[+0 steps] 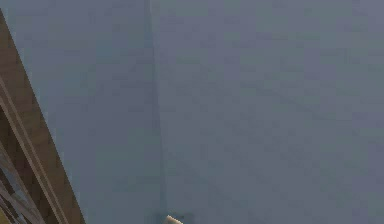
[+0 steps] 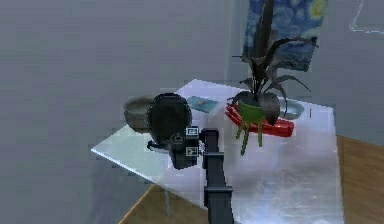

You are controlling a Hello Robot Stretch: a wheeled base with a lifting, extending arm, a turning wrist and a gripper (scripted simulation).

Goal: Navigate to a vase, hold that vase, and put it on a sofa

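A pale glossy table [image 2: 290, 170] stands against the grey wall in the arm side view. On its left part sits a rounded grey-brown vessel [image 2: 137, 110], perhaps the vase. The dark arm [image 2: 217, 185] rises from the bottom edge, and the gripper [image 2: 158, 118] with its round dark body lies right in front of that vessel. The vessel rests on the tabletop behind the gripper, so I cannot tell whether the gripper holds anything or touches it.
A dark-leaved plant in a green pot in front of a long red object [image 2: 262, 112] stands at the table's back right, with a small blue flat thing [image 2: 203, 104] near it. A painting [image 2: 285, 30] hangs behind. The forward view faces a blue-grey wall corner [image 1: 155, 100] with brown woodwork [image 1: 25, 140] at its left.
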